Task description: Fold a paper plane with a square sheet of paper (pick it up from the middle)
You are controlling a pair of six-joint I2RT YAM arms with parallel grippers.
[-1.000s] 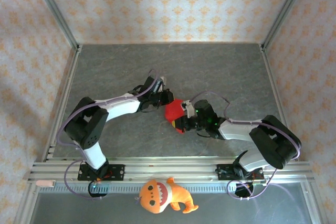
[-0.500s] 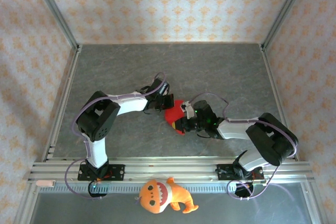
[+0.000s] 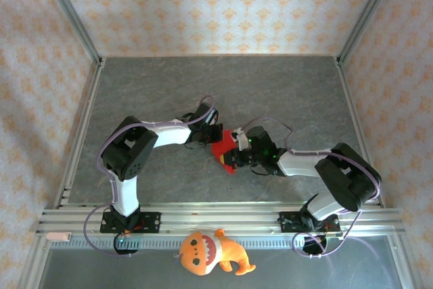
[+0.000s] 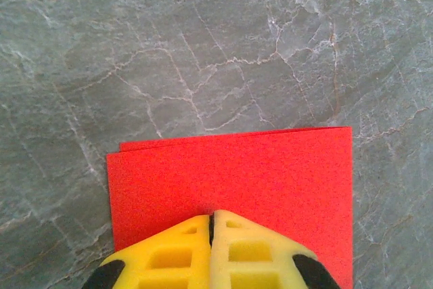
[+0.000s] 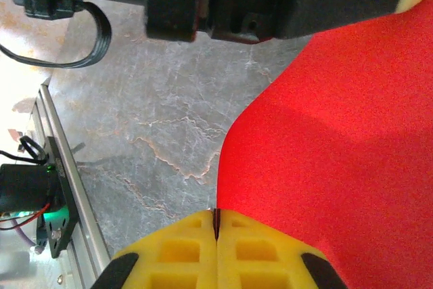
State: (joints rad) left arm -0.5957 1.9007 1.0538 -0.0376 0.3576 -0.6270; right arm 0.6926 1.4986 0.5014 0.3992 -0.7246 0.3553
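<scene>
Red paper sheet, folded, long axis crosswise to left claw, pinched by it and right claw

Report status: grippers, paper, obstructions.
Left gripper shut, tips on red paper. Right gripper shut on its edge. Paper folded, one side curled up. Nothing obstructing.

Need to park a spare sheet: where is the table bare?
Far half of the table, up to the back wall, is bare; so is the strip between paper and near rail. Crowded: the middle, where left gripper and right gripper meet.
</scene>
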